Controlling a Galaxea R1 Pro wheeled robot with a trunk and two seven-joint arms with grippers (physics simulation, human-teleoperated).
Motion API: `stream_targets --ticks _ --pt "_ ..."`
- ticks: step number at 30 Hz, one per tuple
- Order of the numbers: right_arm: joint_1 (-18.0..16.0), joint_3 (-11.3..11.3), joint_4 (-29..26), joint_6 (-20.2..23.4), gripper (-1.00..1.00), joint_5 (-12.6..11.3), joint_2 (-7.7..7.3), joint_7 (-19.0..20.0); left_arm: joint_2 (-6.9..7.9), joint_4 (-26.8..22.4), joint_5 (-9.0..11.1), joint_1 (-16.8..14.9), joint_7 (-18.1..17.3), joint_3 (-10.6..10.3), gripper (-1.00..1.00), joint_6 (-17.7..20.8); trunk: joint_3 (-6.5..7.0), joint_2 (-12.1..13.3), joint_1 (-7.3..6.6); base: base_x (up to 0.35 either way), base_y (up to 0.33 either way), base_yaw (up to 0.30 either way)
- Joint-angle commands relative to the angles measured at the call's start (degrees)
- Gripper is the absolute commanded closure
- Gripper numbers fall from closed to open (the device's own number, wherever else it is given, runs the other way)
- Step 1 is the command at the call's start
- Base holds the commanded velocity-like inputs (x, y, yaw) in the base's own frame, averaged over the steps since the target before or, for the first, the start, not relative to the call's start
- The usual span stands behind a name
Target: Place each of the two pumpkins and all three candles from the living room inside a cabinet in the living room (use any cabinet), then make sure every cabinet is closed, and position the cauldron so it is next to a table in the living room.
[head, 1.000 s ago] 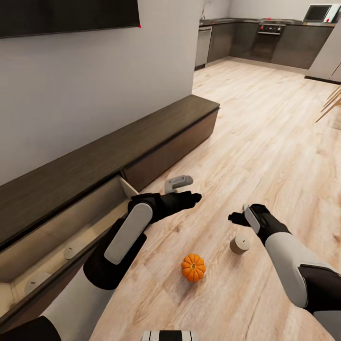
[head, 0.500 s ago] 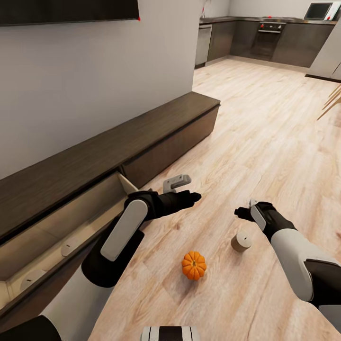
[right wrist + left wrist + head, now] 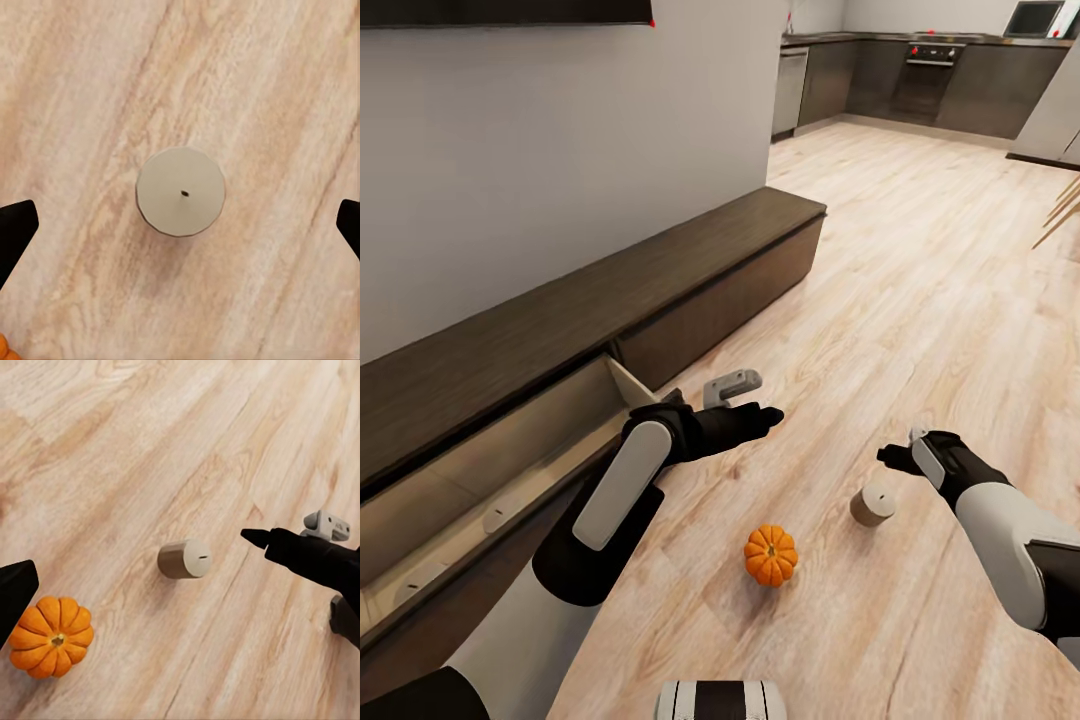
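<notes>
Light wood flooring (image 3: 920, 260) fills the living room, with a kitchen (image 3: 930, 80) at the upper right of the head view. Along the grey wall at left runs the long dark cabinet (image 3: 660, 290), one front pulled out at lower left, two pale candles (image 3: 503, 513) lying inside. Near frame centre a pumpkin (image 3: 770, 555) sits on the floor, with another candle (image 3: 872, 501) upright to its right, apart from it. Just above that candle hangs the right claw (image 3: 908, 460), spread wide; its wrist view looks straight down on the candle's top (image 3: 181, 192), fingertips at both edges of the frame. Beside the open front, the left claw (image 3: 745, 400) also stands spread, holding nothing.
</notes>
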Motion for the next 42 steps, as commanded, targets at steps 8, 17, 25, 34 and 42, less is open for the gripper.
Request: stream_targets --ticks 8,17,25,34,42 --pt "-0.08 -0.08 0.23 0.28 -1.0 -0.62 0.09 -0.37 -0.08 -0.11 0.59 -0.08 0.48 -0.05 -1.0 0.06 -1.48 -3.24 1.75 0.0 0.0 0.0" --pt "-4.87 0.0 3.3 1.61 -1.0 -0.55 0.12 -0.46 -0.2 -0.69 1.61 -0.37 0.42 -0.13 -1.0 0.13 -3.1 -6.85 3.73 0.0 0.0 0.0" --pt "-9.59 0.01 6.26 2.21 -1.0 -0.55 -0.05 -0.36 -0.18 -0.76 2.89 -0.47 0.42 -0.16 -1.0 0.14 -4.58 -9.67 5.29 0.0 0.0 0.0" --pt "-9.76 0.08 6.32 2.23 -1.0 -0.61 -0.26 -0.28 -0.09 -0.73 2.99 -0.48 0.42 -0.1 -1.0 0.14 -6.57 -9.79 5.52 0.0 0.0 0.0" --pt "-9.85 -0.02 6.34 2.33 -1.0 -0.61 -0.48 -0.28 -0.09 -0.71 3.04 -0.41 0.48 -0.06 -1.0 0.14 -8.34 -9.9 5.73 0.0 0.0 0.0"
